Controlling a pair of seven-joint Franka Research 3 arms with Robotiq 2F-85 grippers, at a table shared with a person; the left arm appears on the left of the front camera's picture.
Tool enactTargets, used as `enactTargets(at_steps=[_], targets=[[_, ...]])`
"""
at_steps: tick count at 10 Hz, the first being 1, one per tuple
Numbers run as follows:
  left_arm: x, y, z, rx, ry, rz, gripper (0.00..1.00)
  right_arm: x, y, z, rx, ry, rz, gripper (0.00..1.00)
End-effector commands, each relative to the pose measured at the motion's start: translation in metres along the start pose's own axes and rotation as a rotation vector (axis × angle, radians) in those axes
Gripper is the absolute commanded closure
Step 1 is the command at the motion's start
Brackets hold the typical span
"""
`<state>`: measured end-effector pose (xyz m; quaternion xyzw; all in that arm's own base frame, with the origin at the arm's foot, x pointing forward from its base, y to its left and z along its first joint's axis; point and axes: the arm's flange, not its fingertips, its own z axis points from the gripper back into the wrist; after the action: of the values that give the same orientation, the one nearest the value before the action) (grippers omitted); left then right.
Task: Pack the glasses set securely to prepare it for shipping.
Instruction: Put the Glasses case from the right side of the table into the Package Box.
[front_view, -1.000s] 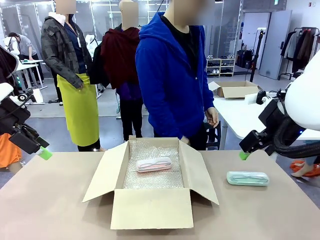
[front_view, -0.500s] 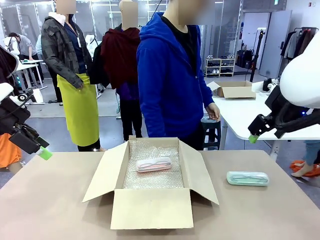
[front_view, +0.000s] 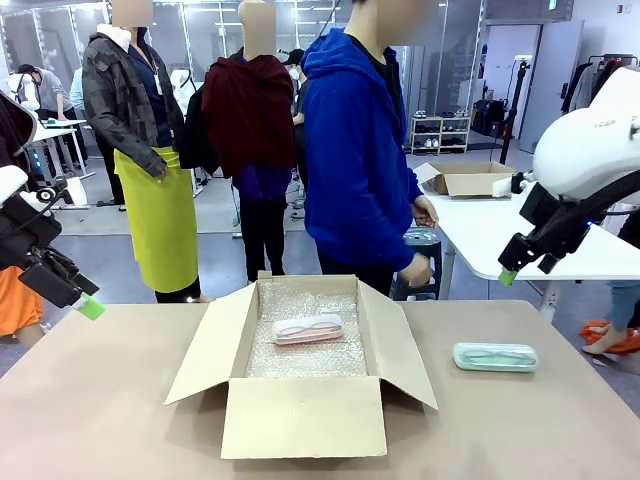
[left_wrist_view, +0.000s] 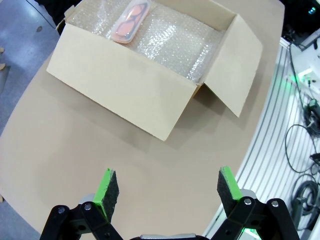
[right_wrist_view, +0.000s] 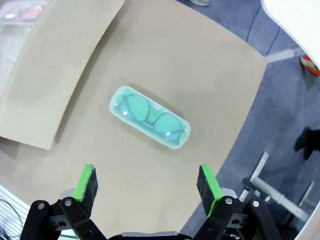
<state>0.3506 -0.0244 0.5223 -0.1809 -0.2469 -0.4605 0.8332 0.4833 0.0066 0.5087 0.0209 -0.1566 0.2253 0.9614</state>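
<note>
Box (front_view: 305, 415) at table (front_view: 100, 400) ctr, 1st case (front_view: 307, 329) inside on bubble wrap (front_view: 300, 362), 2nd case (front_view: 495, 357) on table R of box

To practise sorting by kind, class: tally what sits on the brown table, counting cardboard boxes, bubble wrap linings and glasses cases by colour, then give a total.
Cardboard box: 1
Bubble wrap lining: 1
Pink case: 1
Mint green case: 1
Total: 4

The right arm (front_view: 590, 150) was clad in white. The left gripper (left_wrist_view: 167, 186) and the right gripper (right_wrist_view: 148, 182) were built of black links with green pads (left_wrist_view: 106, 186). A blue hooded jacket (front_view: 360, 170) was worn by the person at the far side.
</note>
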Motion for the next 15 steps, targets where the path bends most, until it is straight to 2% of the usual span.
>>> enactTargets(at_steps=[1, 3, 4, 5, 6, 7, 8, 9, 12, 13, 14, 15], targets=[[-0.001, 0.001, 0.003, -0.026, -0.021, -0.019, 0.00, 0.011, -0.011, -0.008, 0.018, 0.036, 0.281, 0.00], [-0.001, 0.001, 0.003, -0.026, -0.021, -0.019, 0.00, 0.015, -0.004, -0.017, 0.027, 0.182, 0.555, 0.00], [-0.001, 0.001, 0.003, -0.026, -0.021, -0.019, 0.00, 0.013, 0.002, -0.016, 0.070, 0.160, 0.672, 0.00], [-0.001, 0.001, 0.003, -0.026, -0.021, -0.019, 0.00, 0.009, 0.004, -0.023, 0.098, 0.198, 0.759, 0.00], [-0.001, 0.001, 0.003, -0.026, -0.021, -0.019, 0.00, 0.005, 0.006, -0.025, 0.100, 0.233, 0.799, 0.00], [-0.001, 0.001, 0.003, -0.026, -0.021, -0.019, 0.00, 0.002, 0.008, -0.024, 0.135, 0.224, 0.844, 0.00], [-0.001, 0.001, 0.003, -0.026, -0.021, -0.019, 0.00, 0.003, 0.008, -0.021, 0.146, 0.175, 0.797, 0.00], [-0.001, 0.001, 0.003, -0.026, -0.021, -0.019, 0.00, 0.006, 0.011, -0.029, 0.133, 0.215, 0.788, 0.00], [-0.001, 0.001, 0.003, -0.026, -0.021, -0.019, 0.00, 0.005, 0.010, -0.028, 0.138, 0.210, 0.804, 0.00], [-0.001, 0.001, 0.003, -0.026, -0.021, -0.019, 0.00, 0.007, 0.009, -0.043, 0.104, 0.275, 0.907, 0.00], [-0.001, 0.001, 0.003, -0.026, -0.021, -0.019, 0.00, 0.013, 0.006, -0.057, 0.125, 0.256, 1.022, 0.00], [-0.001, 0.001, 0.003, -0.026, -0.021, -0.019, 0.00, 0.019, 0.002, -0.075, 0.156, 0.270, 1.036, 0.00]])
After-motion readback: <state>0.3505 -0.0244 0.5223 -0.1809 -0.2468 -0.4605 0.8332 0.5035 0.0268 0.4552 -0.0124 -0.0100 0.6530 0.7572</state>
